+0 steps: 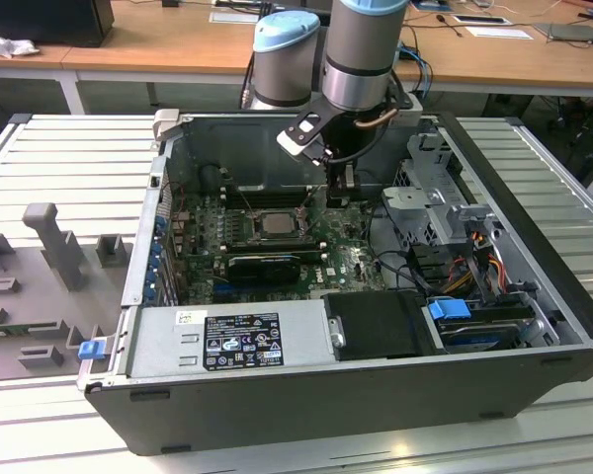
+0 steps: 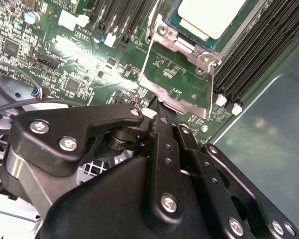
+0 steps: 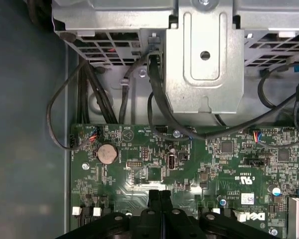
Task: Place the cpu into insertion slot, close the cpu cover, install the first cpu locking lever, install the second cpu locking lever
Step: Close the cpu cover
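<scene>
Hand (image 2: 161, 112): clenched, my fingertips together at the cover's (image 2: 187, 105) edge farthest from the slot (image 2: 163, 31); whether I pinch it, I cannot tell.
Cpu (image 2: 209, 15): seated in the slot.
Cover: swung open, beside the slot.

**Tight room around the socket**

I see the case (image 1: 376, 405) open on top, so the drop to the green board (image 1: 354, 259) is free. The drive cage (image 1: 445, 193) crowds the gripper (image 1: 340, 197) on the exterior view's right, and loose cables (image 3: 154, 89) trail from it onto the board's edge. In the second wrist view the cpu cover (image 2: 209, 87) stands tilted open between my fingertips and the cpu (image 2: 209, 17). Memory slots (image 2: 254, 55) line one side. The heatsink (image 1: 262, 265) and power supply (image 1: 227, 336) wall off the near side.
</scene>
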Motion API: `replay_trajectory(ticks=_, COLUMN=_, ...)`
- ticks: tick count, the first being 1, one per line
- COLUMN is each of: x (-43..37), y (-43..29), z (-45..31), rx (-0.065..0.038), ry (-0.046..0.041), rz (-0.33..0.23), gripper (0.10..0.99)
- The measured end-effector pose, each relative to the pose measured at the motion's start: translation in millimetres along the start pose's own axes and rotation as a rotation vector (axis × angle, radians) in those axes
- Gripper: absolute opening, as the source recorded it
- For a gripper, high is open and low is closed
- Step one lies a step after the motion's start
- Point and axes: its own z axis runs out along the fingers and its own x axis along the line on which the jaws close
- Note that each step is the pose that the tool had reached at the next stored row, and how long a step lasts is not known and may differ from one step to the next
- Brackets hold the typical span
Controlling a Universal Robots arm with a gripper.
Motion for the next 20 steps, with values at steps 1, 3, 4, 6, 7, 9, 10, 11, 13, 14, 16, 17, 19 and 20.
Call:
replay_trajectory(ticks=1, x=0.0, y=-0.8, z=0.0, rx=0.0, ry=0.0, rz=0.0, gripper=0.106)
replay_trajectory(ticks=3, x=0.0, y=-1.8, z=0.0, rx=0.0, ry=0.0, rz=0.0, gripper=0.106)
replay_trajectory(ticks=4, x=0.0, y=-2.0, z=0.0, rx=0.0, ry=0.0, rz=0.0, gripper=0.106)
replay_trajectory(ticks=6, x=0.0, y=-3.2, z=0.0, rx=0.0, ry=0.0001, rz=0.0, gripper=0.106)
replay_trajectory(ticks=7, x=0.0, y=-5.6, z=0.0, rx=0.0, ry=0.0001, rz=0.0, gripper=0.106)
replay_trajectory(ticks=9, x=0.0, y=-8.6, z=-0.1, rx=0.0, ry=0.0, rz=0.0, gripper=0.106)
replay_trajectory(ticks=10, x=0.0, y=-9.7, z=-0.1, rx=0.0, ry=0.0, rz=0.0, gripper=0.106)
replay_trajectory(ticks=11, x=0.1, y=-10.6, z=-0.1, rx=0.0, ry=0.0001, rz=0.0, gripper=0.106)
replay_trajectory(ticks=13, x=0.1, y=-13.0, z=-0.1, rx=0.0, ry=0.0001, rz=0.0, gripper=0.106)
replay_trajectory(ticks=14, x=0.1, y=-15.2, z=-0.2, rx=0.0, ry=0.0, rz=0.0, gripper=0.106)
replay_trajectory(ticks=16, x=0.1, y=-25.3, z=-0.3, rx=0.0, ry=0.0, rz=0.0, gripper=0.106)
replay_trajectory(ticks=17, x=0.1, y=-28.6, z=-0.3, rx=0.0, ry=0.0, rz=0.0, gripper=0.106)
replay_trajectory(ticks=19, x=0.1, y=-37.0, z=-0.4, rx=0.0, ry=0.0002, rz=0.0, gripper=0.106)
replay_trajectory(ticks=20, x=0.1, y=-41.1, z=-0.2, rx=0.0, ry=0.0003, rz=0.0, gripper=0.106)
